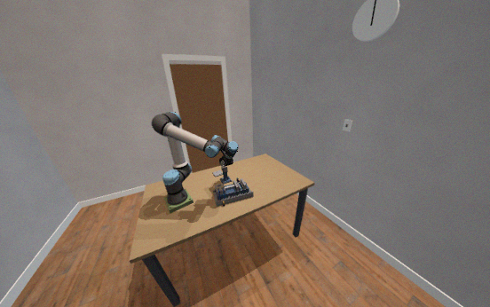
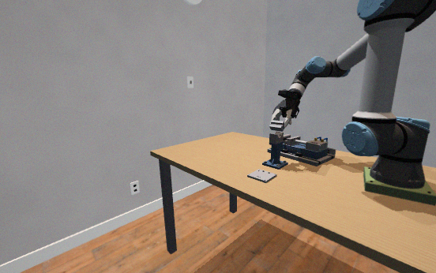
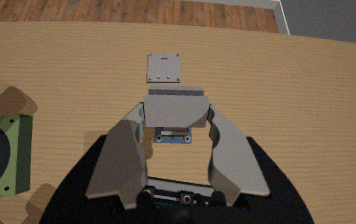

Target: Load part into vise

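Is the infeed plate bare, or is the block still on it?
Bare: the infeed plate shows its whole top face, nothing resting on it.

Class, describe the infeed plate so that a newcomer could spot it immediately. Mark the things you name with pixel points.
On the wooden table [image 1: 275,177] [image 2: 213,158] [image 3: 280,100], look beside the blue-footed stand [image 2: 275,162] [image 3: 172,140]. The infeed plate [image 1: 217,174] [image 2: 261,175] [image 3: 164,67] is a thin grey square. Unlike that upright stand, it lies flat and low.

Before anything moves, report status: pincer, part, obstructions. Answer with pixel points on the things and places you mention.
Pincer [image 2: 280,118] [image 3: 175,104] shut on part [image 2: 277,125] [image 3: 176,111]. Part above V-block stand [image 2: 276,151] [image 3: 173,139], outside vise [image 1: 233,192] [image 2: 303,151]. Stand directly beneath; no other obstruction evident.
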`<action>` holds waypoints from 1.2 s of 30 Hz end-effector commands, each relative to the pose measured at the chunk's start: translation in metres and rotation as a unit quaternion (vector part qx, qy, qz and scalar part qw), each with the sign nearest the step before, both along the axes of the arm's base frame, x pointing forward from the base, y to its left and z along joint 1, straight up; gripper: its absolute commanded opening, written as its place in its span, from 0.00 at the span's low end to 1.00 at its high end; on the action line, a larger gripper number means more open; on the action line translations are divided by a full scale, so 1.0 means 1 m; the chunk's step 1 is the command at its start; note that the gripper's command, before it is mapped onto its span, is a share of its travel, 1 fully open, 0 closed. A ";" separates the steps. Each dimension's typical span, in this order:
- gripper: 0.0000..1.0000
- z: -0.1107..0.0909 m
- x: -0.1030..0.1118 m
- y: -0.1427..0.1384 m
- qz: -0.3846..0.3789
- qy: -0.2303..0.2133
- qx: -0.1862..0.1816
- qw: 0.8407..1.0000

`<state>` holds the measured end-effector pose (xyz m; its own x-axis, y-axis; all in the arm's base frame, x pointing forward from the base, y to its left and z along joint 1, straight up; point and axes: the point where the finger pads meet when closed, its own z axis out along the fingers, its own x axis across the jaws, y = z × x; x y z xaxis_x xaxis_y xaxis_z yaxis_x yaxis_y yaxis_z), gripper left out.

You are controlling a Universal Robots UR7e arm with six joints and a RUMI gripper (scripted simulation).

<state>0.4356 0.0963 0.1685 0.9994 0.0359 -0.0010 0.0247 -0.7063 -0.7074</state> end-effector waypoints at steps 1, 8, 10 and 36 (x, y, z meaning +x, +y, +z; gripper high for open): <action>0.00 -0.006 0.000 0.000 0.000 -0.001 0.000 1.000; 0.00 -0.012 0.000 0.000 0.000 -0.001 0.000 1.000; 0.00 -0.014 0.000 0.000 0.000 -0.001 0.000 1.000; 0.00 -0.032 0.000 0.000 0.000 -0.001 0.000 1.000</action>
